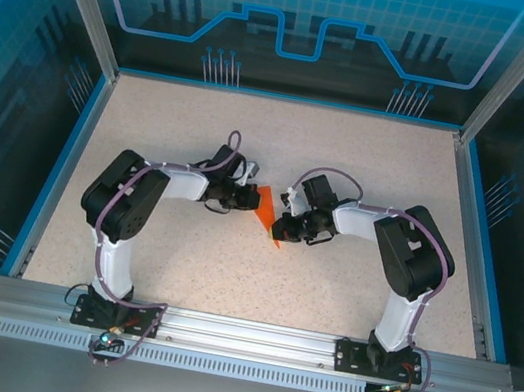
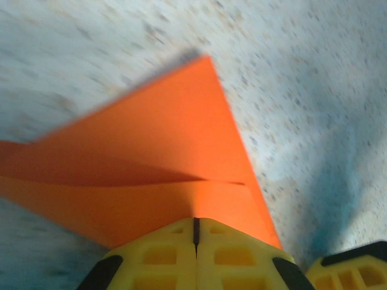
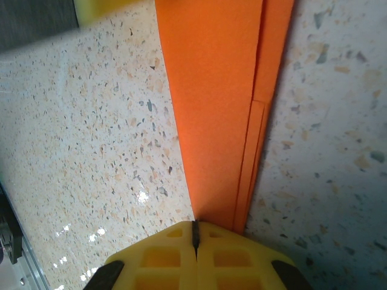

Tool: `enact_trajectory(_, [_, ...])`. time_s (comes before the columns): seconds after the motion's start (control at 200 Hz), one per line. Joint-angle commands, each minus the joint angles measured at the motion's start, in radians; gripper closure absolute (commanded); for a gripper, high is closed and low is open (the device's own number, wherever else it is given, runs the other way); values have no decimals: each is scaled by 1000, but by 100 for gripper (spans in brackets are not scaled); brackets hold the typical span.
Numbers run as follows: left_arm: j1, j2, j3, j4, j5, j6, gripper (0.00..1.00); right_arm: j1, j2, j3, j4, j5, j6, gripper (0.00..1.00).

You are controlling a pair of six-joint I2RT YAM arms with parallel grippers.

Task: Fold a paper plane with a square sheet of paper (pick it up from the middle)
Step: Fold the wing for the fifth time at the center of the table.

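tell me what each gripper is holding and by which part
The left gripper is shut on the wide end of the folded orange paper; the right gripper is shut on its narrow end.

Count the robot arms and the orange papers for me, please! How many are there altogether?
Orange paper: 1
Robot arms: 2 (left arm, right arm)
Total: 3
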Motion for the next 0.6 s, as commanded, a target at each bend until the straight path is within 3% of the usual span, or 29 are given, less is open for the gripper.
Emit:
enact_trajectory(0.0, [70, 38, 56, -55, -105, 41, 95, -21, 80, -63, -211, 157, -27, 100])
enact_trajectory(0.28, [133, 98, 143, -124, -153, 27, 94, -21, 77, -63, -212, 159, -26, 100])
enact_trajectory(0.595, [148, -14, 165, -155, -142, 13, 88, -21, 71, -57, -216, 155, -26, 100])
